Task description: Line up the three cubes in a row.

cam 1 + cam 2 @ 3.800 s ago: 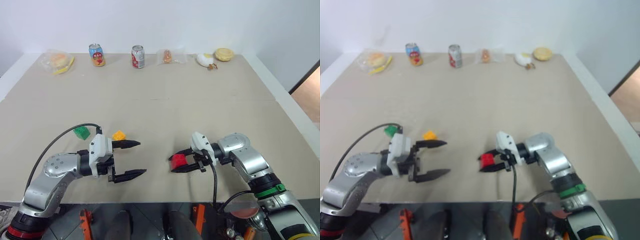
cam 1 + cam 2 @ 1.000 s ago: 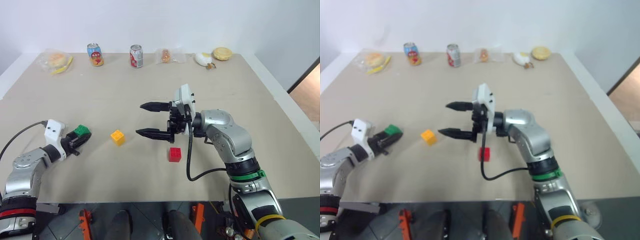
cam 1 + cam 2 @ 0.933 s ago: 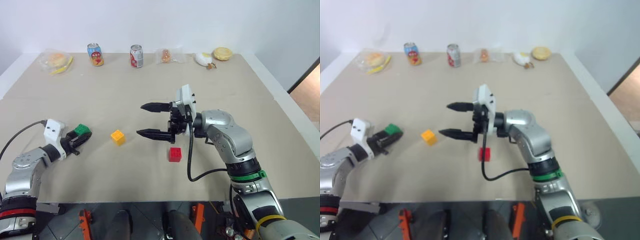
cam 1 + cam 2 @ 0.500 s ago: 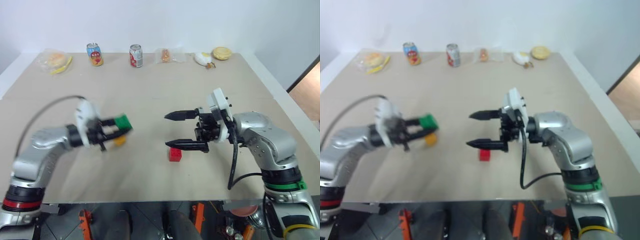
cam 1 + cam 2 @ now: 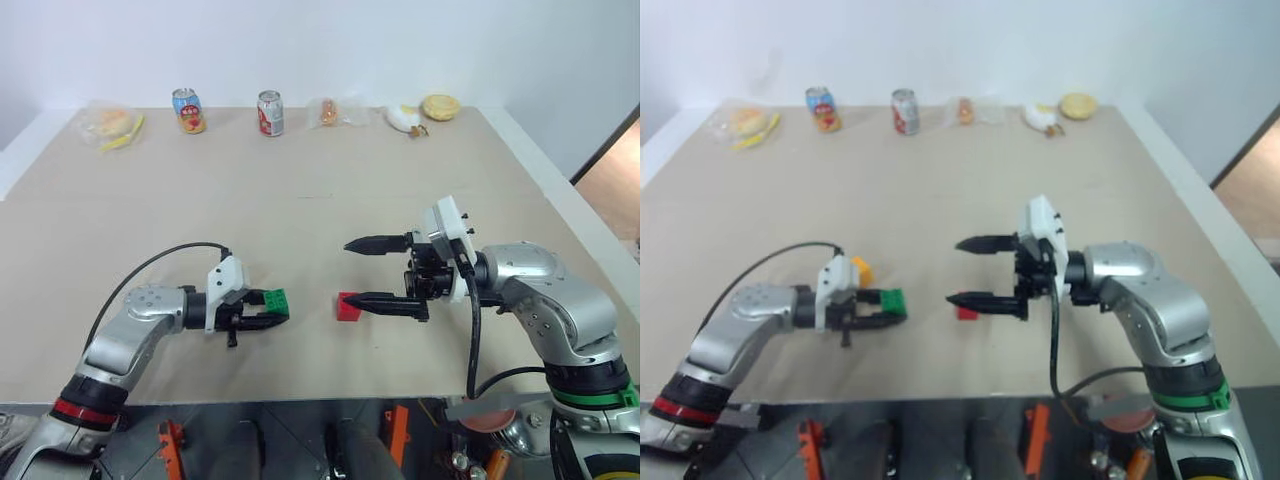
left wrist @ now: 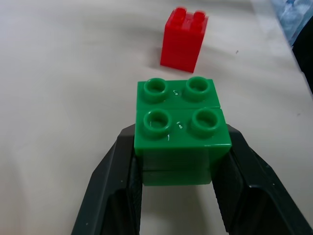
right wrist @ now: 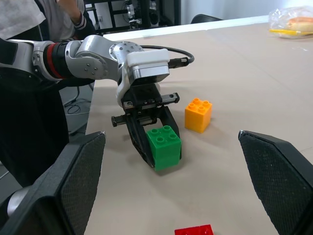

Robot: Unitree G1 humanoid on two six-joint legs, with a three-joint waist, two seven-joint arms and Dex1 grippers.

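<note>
1. Your left gripper (image 5: 268, 308) is pinching the green cube (image 5: 276, 300) between its fingers, at or just above the surface (image 5: 300, 200), a short way to the left of the red cube (image 5: 347, 306).
2. Your right gripper (image 5: 363, 272) hangs spread wide and holds nothing. Its lower finger is well above the table and only overlaps the red cube in the view from above.
3. The red cube rests on the surface near the front edge, between the two grippers.
4. The yellow cube (image 5: 860, 269) sits on the surface just behind the left gripper, farther from you than the green one.
5. Judged progress: partway. Red looks placed, green is close to being set beside it, yellow is out of line.
6. Left to do: set green down level with red, then bring yellow into the same row.
</note>
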